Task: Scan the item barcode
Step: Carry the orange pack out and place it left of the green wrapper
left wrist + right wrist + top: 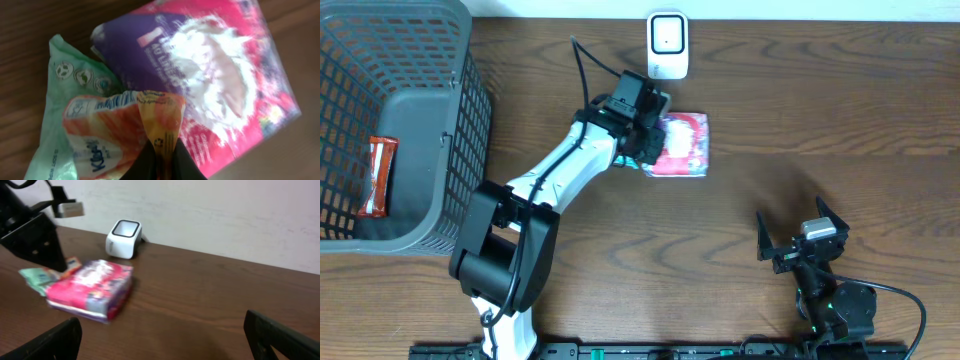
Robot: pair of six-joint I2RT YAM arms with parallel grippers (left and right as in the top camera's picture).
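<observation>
Seen from overhead, the left gripper (642,140) reaches out to just past the table's (820,120) centre toward 12 o'clock, at the 9 o'clock edge of a pink and purple pack (685,145). In the left wrist view its dark fingers (142,167) are pressed together with no gap, pinching the folded flap of an orange packet (107,127) printed with blue lettering. The packet overlaps the pack's near corner, and a crumpled green wrapper (55,100) sits at its 9 o'clock side; whether the green is part of the same packet cannot be told, nor whether the packet is lifted off the wood. The white scanner (667,45) stands at 12 o'clock of the pack, near it but apart, window facing up. The right gripper (798,228) hangs at 5 o'clock over bare wood, well apart from the pack, its jaws spread wide and holding nothing. At 9 to 10 o'clock a grey mesh basket (420,30) holds a red bar (378,177).
</observation>
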